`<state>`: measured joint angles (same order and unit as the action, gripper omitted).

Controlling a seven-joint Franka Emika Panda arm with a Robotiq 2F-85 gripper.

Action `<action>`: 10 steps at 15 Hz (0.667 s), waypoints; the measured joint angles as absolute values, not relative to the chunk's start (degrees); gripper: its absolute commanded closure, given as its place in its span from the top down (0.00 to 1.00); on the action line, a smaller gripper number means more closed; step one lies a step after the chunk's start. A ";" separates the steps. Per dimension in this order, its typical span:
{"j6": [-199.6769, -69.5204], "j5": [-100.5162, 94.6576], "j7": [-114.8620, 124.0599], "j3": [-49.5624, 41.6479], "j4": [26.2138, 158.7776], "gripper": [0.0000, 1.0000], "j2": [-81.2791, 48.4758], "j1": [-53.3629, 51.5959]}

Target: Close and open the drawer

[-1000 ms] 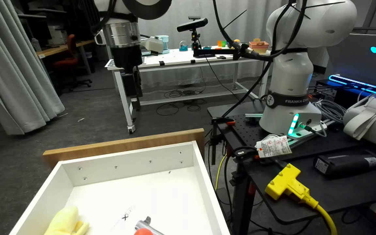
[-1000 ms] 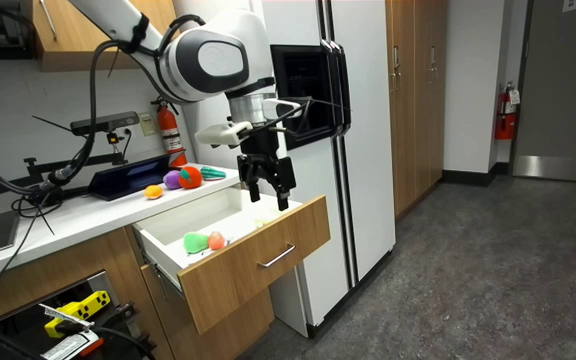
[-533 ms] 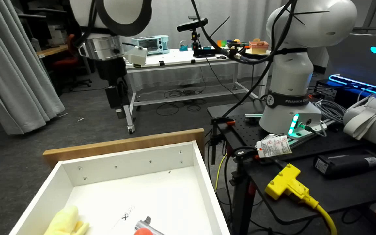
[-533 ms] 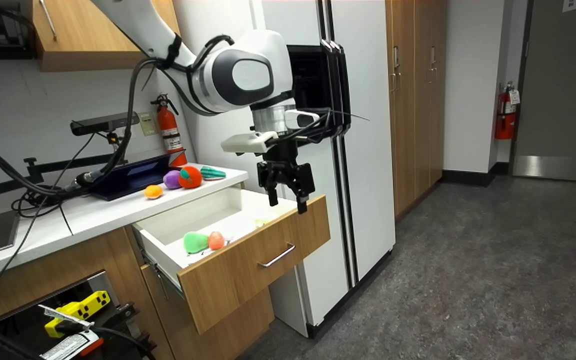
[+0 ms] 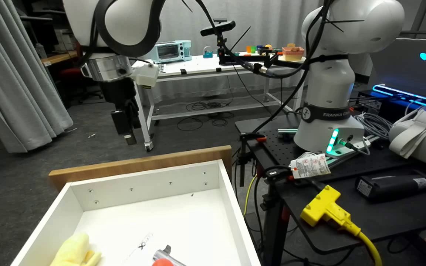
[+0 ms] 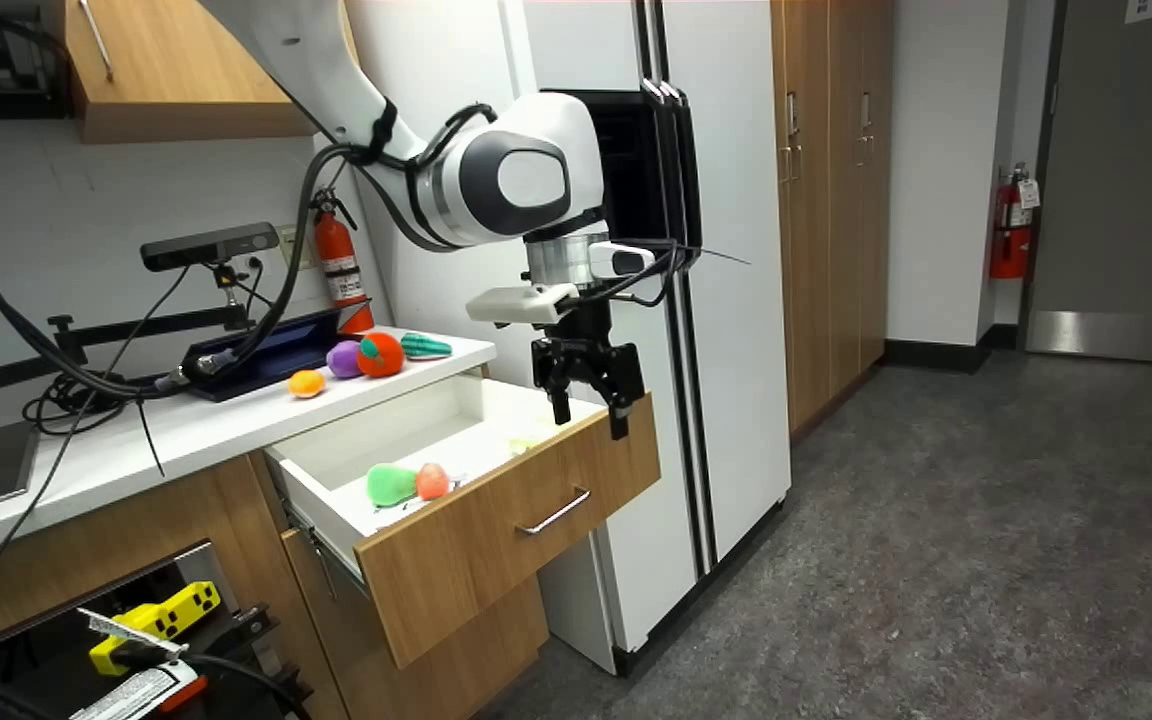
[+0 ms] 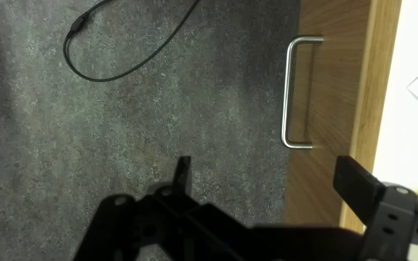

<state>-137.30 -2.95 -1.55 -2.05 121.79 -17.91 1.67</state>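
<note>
Firstly, one drawer (image 6: 476, 560), extended from under the counter (image 6: 236, 425); probably rigid, light to slide. Best hold: its slim metal handle (image 7: 287, 90), perhaps slippery. Gripper (image 6: 590, 418): spread wide, holding nothing

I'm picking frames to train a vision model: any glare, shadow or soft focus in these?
Wrist view: the drawer's inside is blown out to near white; the gripper looks dark and soft-edged; the handle is crisp, with a thin shadow-like line on the drawer front. In an exterior view, the area around the desk beyond the curtain is very dark.
</note>
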 measured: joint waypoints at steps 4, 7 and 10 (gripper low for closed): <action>-137.30 -2.91 -1.55 -2.05 121.70 1.00 -17.95 1.68; -137.30 -2.91 -1.55 -2.17 121.54 1.00 -18.68 1.68; -137.30 -2.82 -1.55 -2.09 120.41 1.00 -20.71 1.70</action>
